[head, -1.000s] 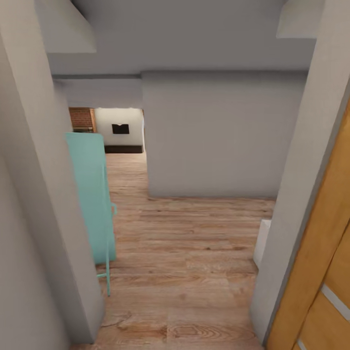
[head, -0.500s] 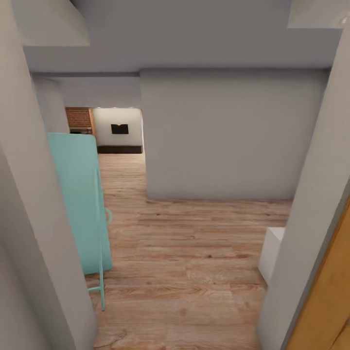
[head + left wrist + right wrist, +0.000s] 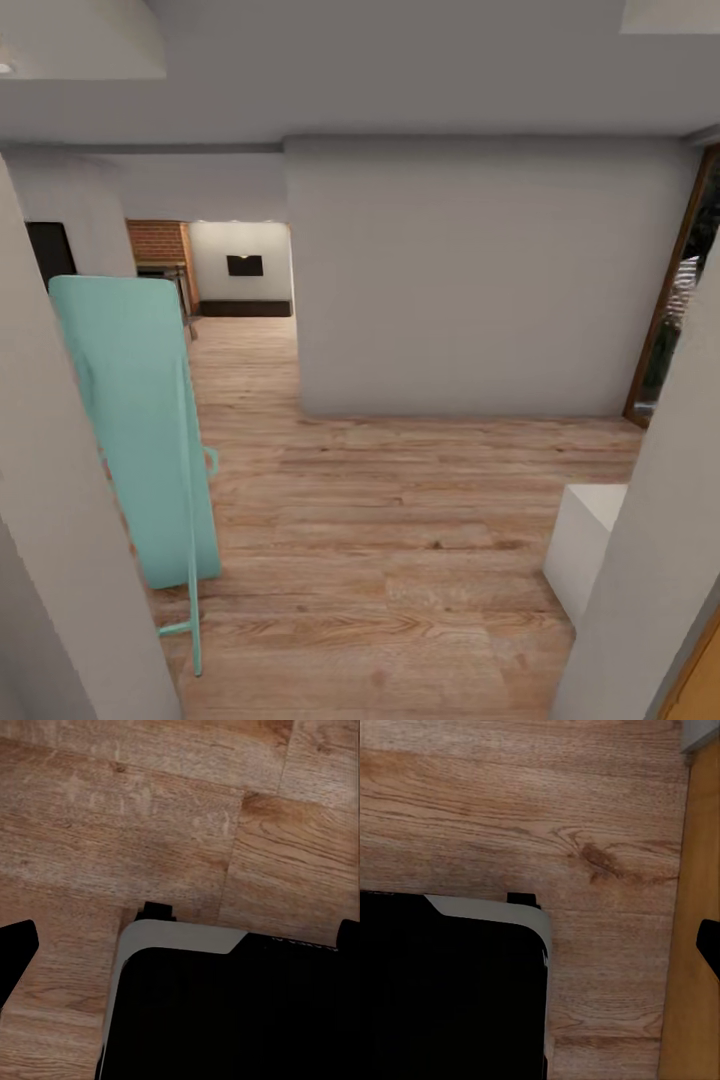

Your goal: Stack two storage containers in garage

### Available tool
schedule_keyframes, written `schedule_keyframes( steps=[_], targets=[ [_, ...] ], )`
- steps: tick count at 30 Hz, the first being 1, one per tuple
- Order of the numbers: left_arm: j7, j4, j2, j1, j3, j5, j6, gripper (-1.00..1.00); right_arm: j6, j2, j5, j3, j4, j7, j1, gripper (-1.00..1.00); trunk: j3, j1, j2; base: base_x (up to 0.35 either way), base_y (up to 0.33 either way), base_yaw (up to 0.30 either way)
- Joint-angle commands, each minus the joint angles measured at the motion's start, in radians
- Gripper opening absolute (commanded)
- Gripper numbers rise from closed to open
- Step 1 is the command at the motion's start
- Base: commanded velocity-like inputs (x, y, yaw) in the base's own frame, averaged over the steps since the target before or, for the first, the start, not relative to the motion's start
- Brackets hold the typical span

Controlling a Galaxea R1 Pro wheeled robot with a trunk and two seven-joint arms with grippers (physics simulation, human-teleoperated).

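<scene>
In a hallway with a light wood-plank floor [image 3: 400, 560] — the doorway jambs that crowded both sides of the head view a second ago are now mostly passed, and more of the passage is opened up.

- Grey partition wall [image 3: 480, 280]: straight ahead, now seen across its whole width.
- Turquoise leaning panel [image 3: 135, 420]: at the left, propped on thin legs.
- White block [image 3: 590, 545]: low at the right, more exposed than before.
- Living room [image 3: 215, 265]: glimpsed far off past the wall's left edge, brick and a dark low bench discernible.
- Storage containers: not sighted; judged to lie in that far room.
- Left pincer [image 3: 180, 937], right pincer [image 3: 712, 945]: only dark tips seen over floor planks; spread or pressed together cannot be told.

Transit toward pickup is judged under way — nothing is carried.
</scene>
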Motion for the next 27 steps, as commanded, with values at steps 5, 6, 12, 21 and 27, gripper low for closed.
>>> schedule_keyframes(
  steps=[5,6,12,21,27],
  targets=[
    [0.000,0.001,0.001,0.000,-0.009,0.009,-0.003,1.00,-0.005,0.001,0.001,0.008,0.003,-0.007,-0.002,1.00,-0.002,0.001,-0.001,0.327,0.000,0.000],
    [0.000,0.001,0.001,0.000,-0.009,0.009,-0.003,1.00,-0.005,0.002,0.001,0.008,0.003,-0.007,-0.002,1.00,-0.002,0.001,-0.001,0.327,0.000,0.000],
    [0.000,0.001,0.001,-0.001,-0.009,0.009,-0.004,1.00,-0.005,0.000,-0.001,0.008,0.003,-0.008,-0.002,1.00,-0.002,0.001,-0.001,0.327,0.000,0.000],
    [0.001,0.001,0.001,0.000,-0.009,0.009,-0.005,1.00,-0.005,-0.001,0.000,0.009,0.003,-0.007,-0.002,1.00,-0.002,0.001,-0.001,0.327,0.000,0.000],
    [0.001,0.001,0.001,0.000,-0.009,0.009,-0.005,1.00,-0.005,-0.001,-0.001,0.009,0.003,-0.008,-0.002,1.00,-0.002,0.001,-0.001,0.327,0.000,0.000]
  ],
)
